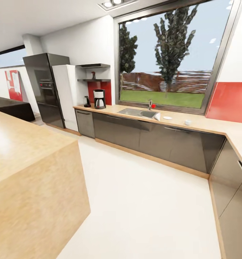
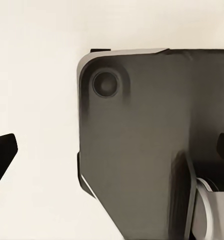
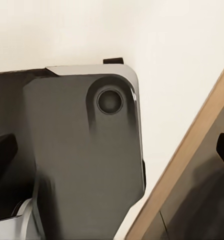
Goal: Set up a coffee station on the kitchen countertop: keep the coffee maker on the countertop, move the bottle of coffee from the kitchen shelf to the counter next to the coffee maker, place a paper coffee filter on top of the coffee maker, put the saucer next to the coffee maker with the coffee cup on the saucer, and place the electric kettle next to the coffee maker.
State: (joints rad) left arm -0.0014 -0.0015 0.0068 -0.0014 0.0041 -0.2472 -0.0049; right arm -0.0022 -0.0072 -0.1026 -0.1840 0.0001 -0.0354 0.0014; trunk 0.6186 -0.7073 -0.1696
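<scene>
Right now I'm looking across the pale floor (image 1: 142,201) with the tan island (image 1: 31,172) sitting close on my left. The counter (image 1: 207,124) is running under the window, carrying the coffee maker (image 1: 99,99) at its far left end with the electric kettle (image 1: 86,101) just beside it. Near the sink (image 1: 137,113) the paper coffee filter (image 1: 157,116), saucer (image 1: 167,118) and coffee cup (image 1: 187,122) are lying. The bottle of coffee (image 1: 93,75) is standing on the kitchen shelf (image 1: 95,80). Each wrist view is showing dark fingertips (image 2: 3,155) well apart, so both tools are wide.

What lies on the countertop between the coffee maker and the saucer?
In the head view, the inset steel sink with its tap, then the white paper coffee filter, lie between the coffee maker and saucer.
</scene>
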